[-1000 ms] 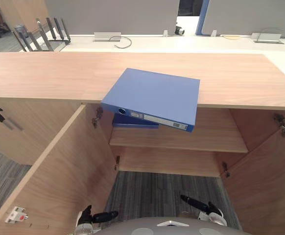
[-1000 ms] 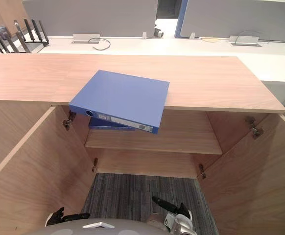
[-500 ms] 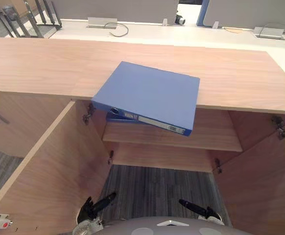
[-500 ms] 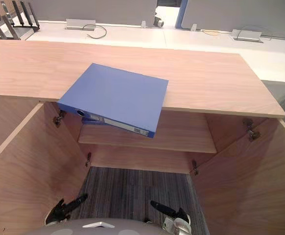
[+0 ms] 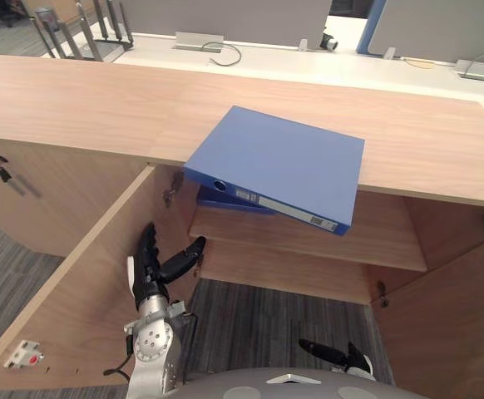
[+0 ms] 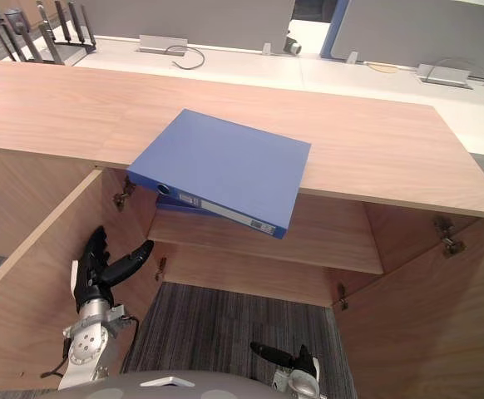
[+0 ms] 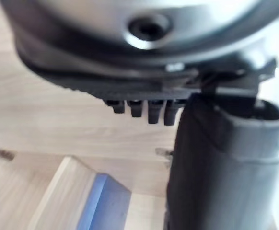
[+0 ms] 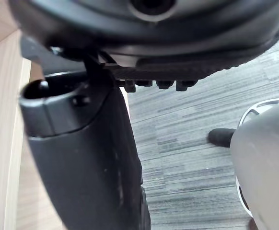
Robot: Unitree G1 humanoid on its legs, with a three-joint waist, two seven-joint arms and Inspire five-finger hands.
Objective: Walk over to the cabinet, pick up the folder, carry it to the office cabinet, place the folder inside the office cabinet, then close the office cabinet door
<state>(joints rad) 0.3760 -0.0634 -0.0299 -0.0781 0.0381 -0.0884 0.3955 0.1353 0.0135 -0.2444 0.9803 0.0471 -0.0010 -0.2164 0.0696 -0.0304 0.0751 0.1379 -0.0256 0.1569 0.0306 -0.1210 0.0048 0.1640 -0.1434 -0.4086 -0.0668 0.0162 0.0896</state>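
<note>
left hand (image 5: pixel 152 274) risen beside open wooden door (image 5: pixel 76 283), fingers wide, empty; right hand (image 5: pixel 335 356) low, fingers straight; flat blue folder (image 5: pixel 279 162) overhangs smooth woodgrain counter (image 5: pixel 76 108).

Light wooden tabletop (image 5: pixel 76 108) carries flat blue ring-binder folder (image 5: pixel 279 162), spine edge overhanging the front. Wooden inner shelf (image 5: pixel 375 241) below holds second blue folder (image 5: pixel 225 202). Grey striped carpet floor (image 5: pixel 259 324) underneath.

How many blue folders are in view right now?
2. One folder lies on the cabinet top, overhanging its front edge. The other folder lies on the shelf inside, mostly hidden below the first. More may be hidden.
</note>
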